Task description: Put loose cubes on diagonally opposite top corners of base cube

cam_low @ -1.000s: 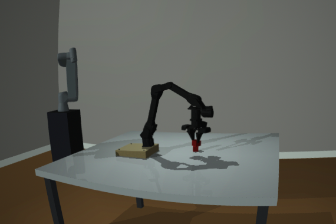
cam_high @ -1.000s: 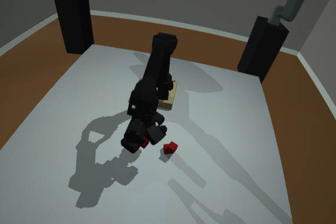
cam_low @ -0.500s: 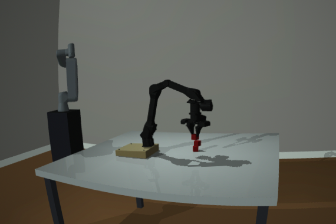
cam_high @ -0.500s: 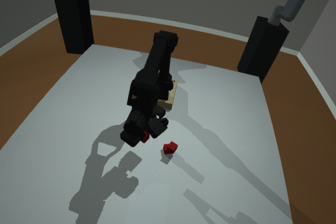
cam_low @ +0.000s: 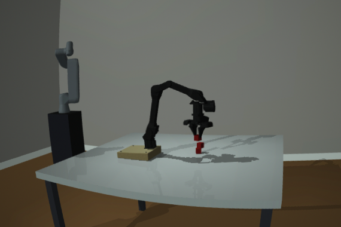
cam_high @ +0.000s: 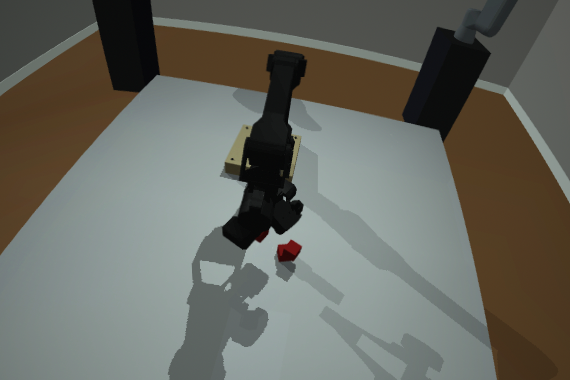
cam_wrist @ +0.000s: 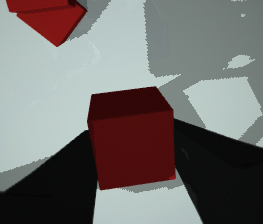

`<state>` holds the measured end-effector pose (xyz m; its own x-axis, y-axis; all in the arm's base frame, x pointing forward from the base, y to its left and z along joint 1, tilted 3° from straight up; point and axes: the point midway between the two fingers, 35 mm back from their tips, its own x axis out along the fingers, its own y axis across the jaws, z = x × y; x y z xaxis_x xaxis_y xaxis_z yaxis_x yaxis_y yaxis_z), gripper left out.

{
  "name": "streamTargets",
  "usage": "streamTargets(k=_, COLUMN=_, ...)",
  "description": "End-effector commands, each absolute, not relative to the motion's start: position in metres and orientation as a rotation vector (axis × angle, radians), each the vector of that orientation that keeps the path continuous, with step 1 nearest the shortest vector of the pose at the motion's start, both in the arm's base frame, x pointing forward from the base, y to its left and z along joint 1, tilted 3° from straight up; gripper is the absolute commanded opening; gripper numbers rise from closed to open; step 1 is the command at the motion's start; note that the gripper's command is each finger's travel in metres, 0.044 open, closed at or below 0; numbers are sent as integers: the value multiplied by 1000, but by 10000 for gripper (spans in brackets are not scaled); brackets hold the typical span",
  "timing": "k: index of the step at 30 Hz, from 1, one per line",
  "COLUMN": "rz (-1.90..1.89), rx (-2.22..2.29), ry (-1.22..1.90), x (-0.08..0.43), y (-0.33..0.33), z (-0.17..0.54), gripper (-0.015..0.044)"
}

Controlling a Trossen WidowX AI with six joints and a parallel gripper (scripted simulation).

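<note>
My gripper (cam_low: 197, 135) (cam_wrist: 130, 133) is shut on a loose red cube (cam_high: 261, 236) (cam_low: 197, 138) (cam_wrist: 136, 152), with a finger on either side. The held cube is in the air, a little above the stack's height and to one side of it. The red base cube (cam_low: 198, 151) (cam_wrist: 55, 26) stands on the table. The other loose red cube (cam_high: 293, 247) (cam_low: 200, 144) (cam_wrist: 38, 4) sits on top of it, offset towards one side and turned relative to it. The wrist view cuts off this pair at the upper left. The arm hides part of the held cube in the top view.
My arm stands on a tan base block (cam_high: 235, 152) (cam_low: 136, 152) on the white table (cam_high: 125, 202) (cam_low: 239, 180). Two grey arms on black pedestals (cam_high: 125, 37) (cam_high: 447, 82) stand beyond the table's far edge. Arm shadows cross the table.
</note>
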<state>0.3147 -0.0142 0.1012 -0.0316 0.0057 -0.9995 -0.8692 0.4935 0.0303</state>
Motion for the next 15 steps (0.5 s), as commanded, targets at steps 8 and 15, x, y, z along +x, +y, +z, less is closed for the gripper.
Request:
streamTargets(k=8, rz=837, rx=-807, ry=1421, x=303, y=20, z=100, gripper=105)
streamTargets(k=15, rz=840, rx=-806, ry=1421, x=295, y=38, z=98, gripper=105)
